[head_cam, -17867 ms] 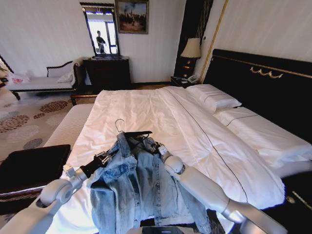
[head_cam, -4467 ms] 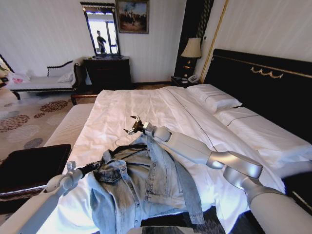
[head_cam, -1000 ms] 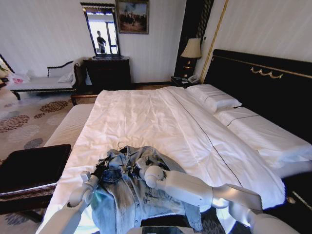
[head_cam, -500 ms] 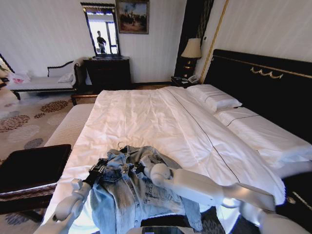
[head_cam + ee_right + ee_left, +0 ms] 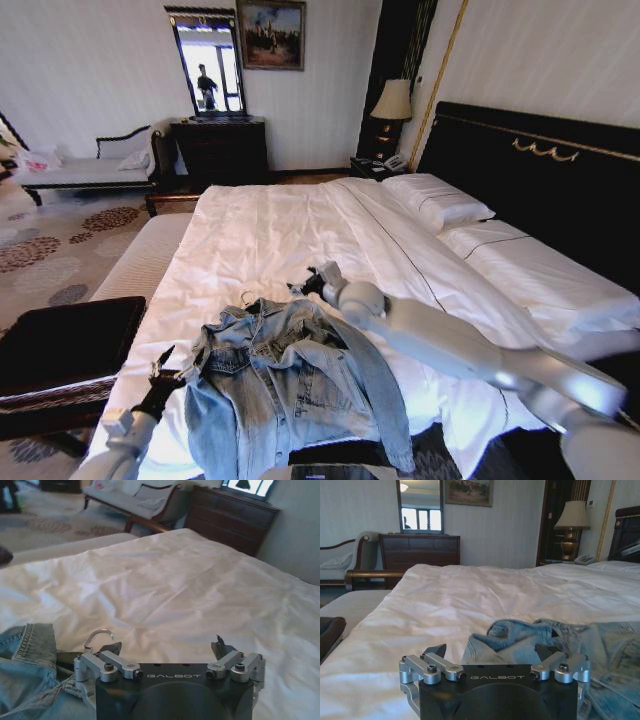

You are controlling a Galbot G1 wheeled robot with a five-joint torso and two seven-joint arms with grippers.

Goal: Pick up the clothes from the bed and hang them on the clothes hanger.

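The clothes, a light-blue denim jacket (image 5: 290, 385), lie spread on the near end of the bed (image 5: 300, 220), collar toward the far end. At the collar, the clothes hanger's small hook (image 5: 247, 296) sticks out; the rest of it is hidden inside the jacket. My right gripper (image 5: 310, 283) hovers open just beyond the collar, holding nothing. The right wrist view has the hook (image 5: 97, 636) and the collar (image 5: 30, 645) beside the open right gripper (image 5: 166, 645). My left gripper (image 5: 165, 365) is open, off the jacket's left shoulder. The jacket (image 5: 545, 635) lies just ahead of it (image 5: 492, 652).
A black stool (image 5: 60, 345) stands left of the bed, with a cushioned bench (image 5: 135, 265) beyond it. White pillows (image 5: 440, 205) and the black headboard (image 5: 540, 170) are on the right. A dark dresser (image 5: 222, 148) and lamp (image 5: 392, 100) stand at the far wall.
Both grippers have let go of the jacket. The left arm drew back to the near left; the right gripper moved out past the collar. The jacket now lies flatter.
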